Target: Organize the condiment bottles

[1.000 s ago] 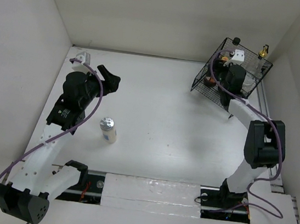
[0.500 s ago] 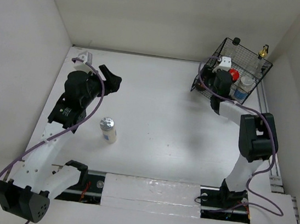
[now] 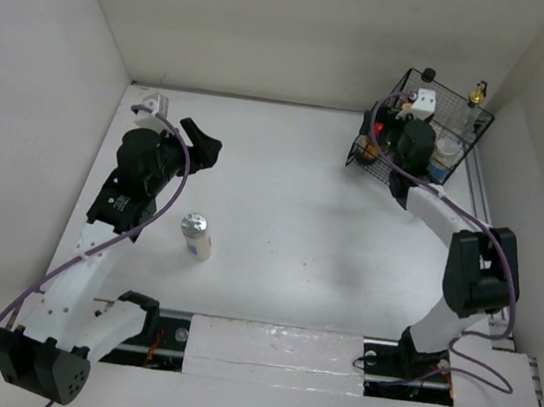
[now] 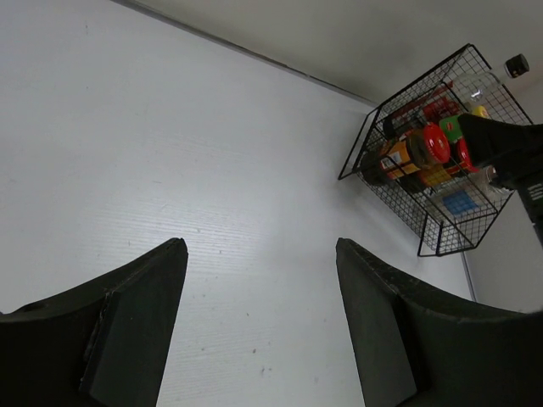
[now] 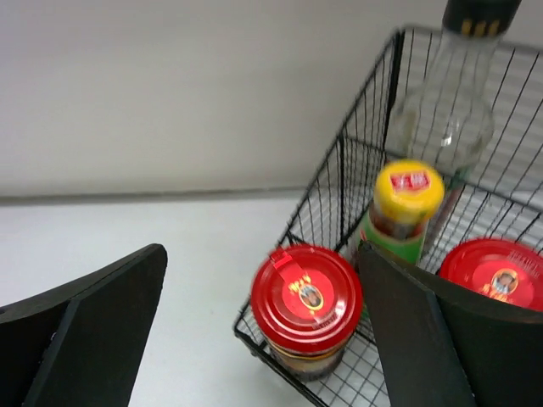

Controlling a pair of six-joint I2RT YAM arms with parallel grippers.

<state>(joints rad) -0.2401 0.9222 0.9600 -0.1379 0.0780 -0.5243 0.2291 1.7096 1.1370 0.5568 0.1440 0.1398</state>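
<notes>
Jar lid [image 5: 306,297] red; bottle cap [image 5: 409,192] yellow; wire rack [image 5: 341,186] black; shaker [image 3: 196,235] white, top seemingly silver.

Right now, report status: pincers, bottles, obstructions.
Left pincer open, empty. Right pincer open over black wire rack, above red-lidded dark jar. Silver-capped white shaker stands on white table, unobstructed.

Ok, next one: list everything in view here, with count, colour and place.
table: one, white
wire rack: one, black, far right corner
red-lidded jars: two, dark, in rack
slim bottle: one, yellow cap, in rack behind the jars
clear bottle: one, dark cap, rack's back
shaker: one, white with silver cap, on table, left of centre
further rack bottles: partly hidden, count unclear
left arm: one, black-and-white, jaws open, empty
right arm: one, same colours, jaws open over the rack
</notes>
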